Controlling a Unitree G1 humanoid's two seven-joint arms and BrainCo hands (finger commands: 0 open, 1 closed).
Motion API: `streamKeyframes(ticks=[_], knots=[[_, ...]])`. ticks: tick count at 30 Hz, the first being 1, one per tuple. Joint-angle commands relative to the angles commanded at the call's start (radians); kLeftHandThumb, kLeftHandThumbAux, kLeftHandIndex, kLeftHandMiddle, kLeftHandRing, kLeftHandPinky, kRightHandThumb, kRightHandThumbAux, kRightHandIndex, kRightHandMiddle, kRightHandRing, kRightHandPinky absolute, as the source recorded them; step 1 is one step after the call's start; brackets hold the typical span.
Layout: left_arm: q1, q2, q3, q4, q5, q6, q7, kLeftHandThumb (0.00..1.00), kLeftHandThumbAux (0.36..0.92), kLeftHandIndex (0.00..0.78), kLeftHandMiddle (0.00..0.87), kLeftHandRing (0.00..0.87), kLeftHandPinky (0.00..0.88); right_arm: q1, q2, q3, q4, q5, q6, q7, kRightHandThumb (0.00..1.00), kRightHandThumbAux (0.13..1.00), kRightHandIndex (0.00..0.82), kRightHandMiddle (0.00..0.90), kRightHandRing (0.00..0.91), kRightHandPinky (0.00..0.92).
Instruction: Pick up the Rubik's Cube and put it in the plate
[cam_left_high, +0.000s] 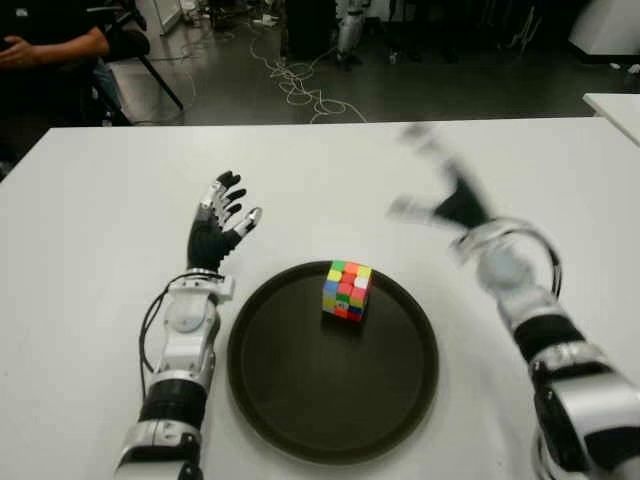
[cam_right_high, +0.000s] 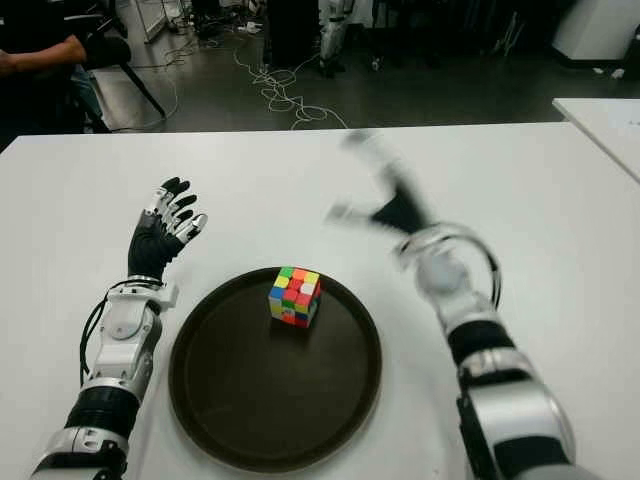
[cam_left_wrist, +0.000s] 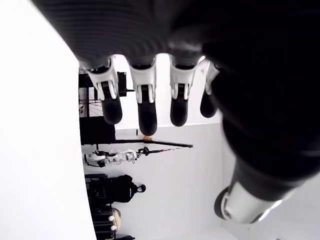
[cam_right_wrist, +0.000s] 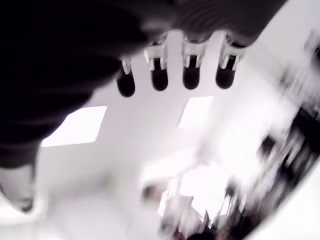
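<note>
We see the Rubik's Cube (cam_left_high: 346, 290) sitting in the plate (cam_left_high: 300, 410) near its far rim; light, rigid, slick-faced (best pinched across opposite faces). Both left hand (cam_left_high: 222, 222) and right hand (cam_left_high: 450, 195) hang spread, empty.

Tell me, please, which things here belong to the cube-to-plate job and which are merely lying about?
Job: Rubik's Cube, sitting in the plate; right hand, open, beyond the plate's right; left hand, open, at the plate's left.
Lying about: cables on the floor; seated person.
</note>
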Motion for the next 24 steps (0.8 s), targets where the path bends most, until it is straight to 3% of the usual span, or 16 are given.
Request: streamKeyframes(ticks=[6,12,18,24], knots=[[-0.002,0.002,-0.002,0.003,0.001,-0.003,-0.002,0.054,0.762,0.066,0.138,0.123,0.110,0.005,0.021,-0.053,0.014,0.098,0.099,0.075,0.000,0.544,0.000,0.000,0.000,0.000],[-0.003,0.006,-0.005,0.007,0.008,0.002,-0.001,0.048,0.767,0.066,0.131,0.117,0.108,0.014,0.062,-0.107,-0.041,0.177,0.179,0.090,0.000,0.625,0.000,0.000,0.000,0.022],[-0.006,0.003,0.000,0.012,-0.003,-0.003,-0.002,0.048,0.765,0.069,0.136,0.125,0.112,0.020,0.090,-0.137,-0.075,0.201,0.229,0.051,0.000,0.662,0.002,0.042,0.053,0.075],[-0.007,0.003,0.000,0.013,-0.004,-0.006,-0.001,0.043,0.755,0.070,0.140,0.125,0.103,0.031,0.099,-0.131,-0.090,0.162,0.211,0.000,0.000,0.670,0.027,0.077,0.090,0.094]])
